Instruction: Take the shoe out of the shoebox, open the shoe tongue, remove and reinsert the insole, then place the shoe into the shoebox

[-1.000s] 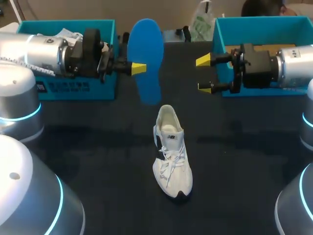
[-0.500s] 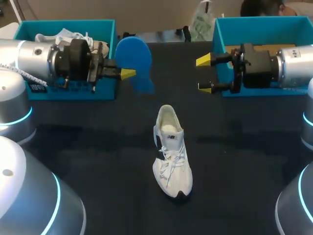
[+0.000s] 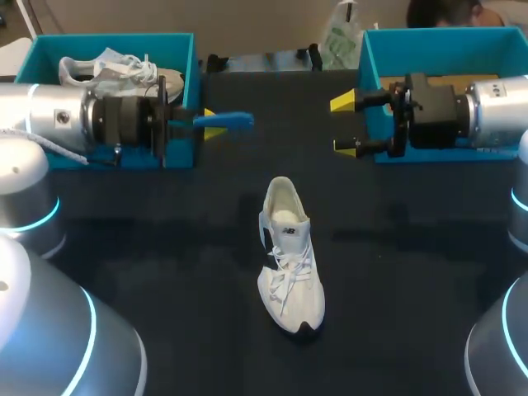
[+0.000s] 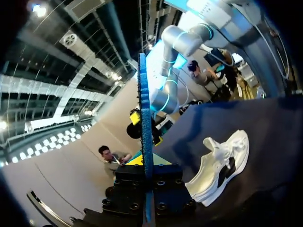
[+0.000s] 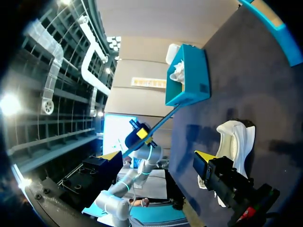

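1. On the dark table [image 3: 412,247], your white shoe [image 3: 289,256] stands mid-table, heel opening at the far end.
2. Your left gripper [image 3: 210,124] clamps the blue insole [image 3: 235,120] level beside the left box [image 3: 107,39]; this looks like the step of setting it down.
3. Your right gripper [image 3: 344,124] hangs wide and empty. Next, lay the insole flat on the table.

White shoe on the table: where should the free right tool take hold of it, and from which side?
Probably the heel collar, coming from above. The white shoe sits sole-down with its toe toward the robot and its opening facing up. That leaves the rim exposed, and the open right tool could straddle one wall of it.
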Tool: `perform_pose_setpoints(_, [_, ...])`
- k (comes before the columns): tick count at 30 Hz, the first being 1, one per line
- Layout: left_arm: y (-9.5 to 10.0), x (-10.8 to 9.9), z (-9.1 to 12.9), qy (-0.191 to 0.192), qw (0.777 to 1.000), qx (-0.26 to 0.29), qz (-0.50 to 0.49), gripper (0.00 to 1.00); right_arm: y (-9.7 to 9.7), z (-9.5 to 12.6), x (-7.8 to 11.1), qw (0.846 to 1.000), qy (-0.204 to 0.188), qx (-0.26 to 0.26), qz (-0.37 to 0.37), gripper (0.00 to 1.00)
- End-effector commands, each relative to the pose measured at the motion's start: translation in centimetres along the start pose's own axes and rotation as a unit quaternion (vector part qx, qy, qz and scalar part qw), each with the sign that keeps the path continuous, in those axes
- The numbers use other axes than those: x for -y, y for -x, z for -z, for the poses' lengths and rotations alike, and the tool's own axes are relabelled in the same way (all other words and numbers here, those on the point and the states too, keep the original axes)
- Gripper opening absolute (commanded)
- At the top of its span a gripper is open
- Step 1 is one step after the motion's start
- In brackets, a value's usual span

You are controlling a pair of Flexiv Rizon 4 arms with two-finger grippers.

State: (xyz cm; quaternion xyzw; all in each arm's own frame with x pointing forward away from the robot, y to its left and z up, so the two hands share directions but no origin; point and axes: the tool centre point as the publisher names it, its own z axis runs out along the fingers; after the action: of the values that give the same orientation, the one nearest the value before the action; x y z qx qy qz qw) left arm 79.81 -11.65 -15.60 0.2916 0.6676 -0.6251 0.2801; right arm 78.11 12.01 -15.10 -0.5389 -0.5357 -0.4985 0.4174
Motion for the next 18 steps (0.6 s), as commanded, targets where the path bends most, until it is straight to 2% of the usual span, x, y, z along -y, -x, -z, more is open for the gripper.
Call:
perform_pose_setpoints(1, [-0.2,-0.1,-0.2,0.052,0.922,0.076,-0.376,0.00,0.0,-0.1,0.0,1.000,0.001,0.001,0.000,1.00])
perform_pose_setpoints(8, [0.9,-0.8,0.0,0.063,0.884,0.071,-0.458,0.00,0.0,-0.1,0.0,1.000,0.001,0.001,0.000,1.00])
perform_pose_setpoints(11, [1.2,-1.4,0.1,0.066,0.854,0.059,-0.513,0.00,0.0,-0.1,0.0,1.000,0.001,0.001,0.000,1.00])
perform_pose_setpoints(12, [1.3,-1.6,0.1,0.065,0.836,0.051,-0.542,0.00,0.0,-0.1,0.0,1.000,0.001,0.001,0.000,1.00])
perform_pose_setpoints(14, [1.4,-1.8,0.1,0.065,0.828,0.048,-0.554,0.00,0.0,-0.1,0.0,1.000,0.001,0.001,0.000,1.00])
perform_pose_setpoints(15, [1.5,-2.0,0.1,0.066,0.816,0.047,-0.572,0.00,0.0,-0.1,0.0,1.000,0.001,0.001,0.000,1.00])
perform_pose_setpoints(18, [2.1,-2.2,0.0,0.076,0.801,0.074,-0.590,0.00,0.0,-0.1,0.0,1.000,0.001,0.001,0.000,1.00])
